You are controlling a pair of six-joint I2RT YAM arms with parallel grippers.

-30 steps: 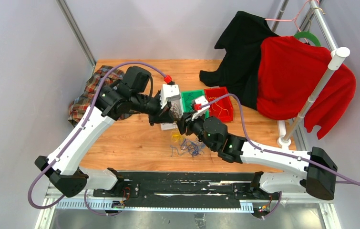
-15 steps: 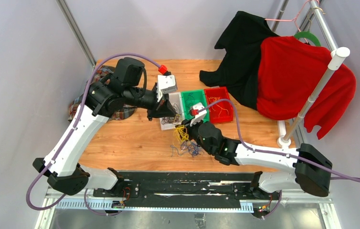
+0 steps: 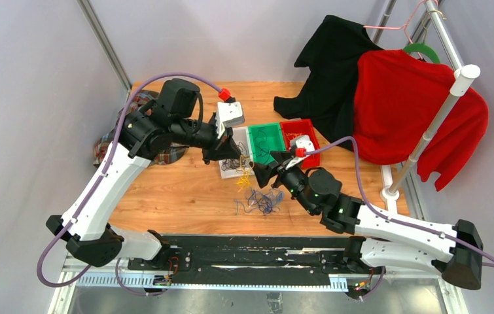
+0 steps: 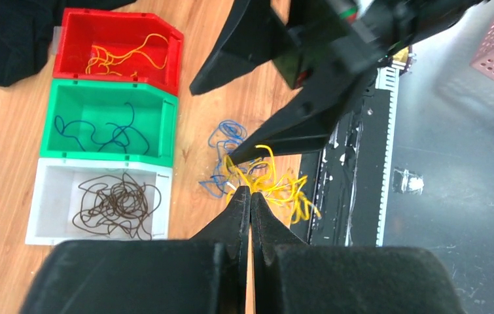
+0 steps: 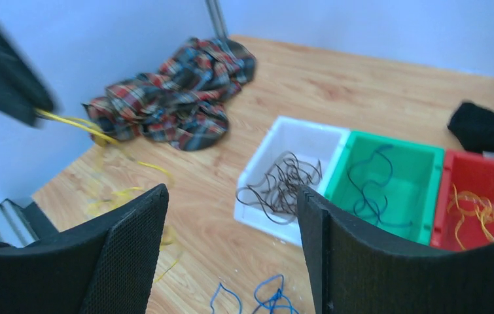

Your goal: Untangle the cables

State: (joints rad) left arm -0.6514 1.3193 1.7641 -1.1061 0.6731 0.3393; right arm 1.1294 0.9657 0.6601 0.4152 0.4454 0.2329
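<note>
From above, my left gripper [image 3: 235, 159] hung by the white bin [image 3: 229, 174], the cables [image 3: 257, 200] heaped on the table [image 3: 185, 190] just nearer. Left wrist: its jaws were pinched together on a yellow cable [image 4: 277, 185], I judged to draw it from the blue cables [image 4: 221, 140]. Right wrist: the right gripper [image 5: 231, 196] stood apart, empty, ready to help

Right wrist view: the yellow cable [image 5: 67, 120] was smeared by blur where it hung from the left gripper [image 5: 42, 108], itself cut by the left edge. The red bin [image 5: 441, 203] was cropped at the right edge. Top view: the plaid cloth [image 3: 105, 149] lay half hidden behind the left arm [image 3: 110, 183].
</note>
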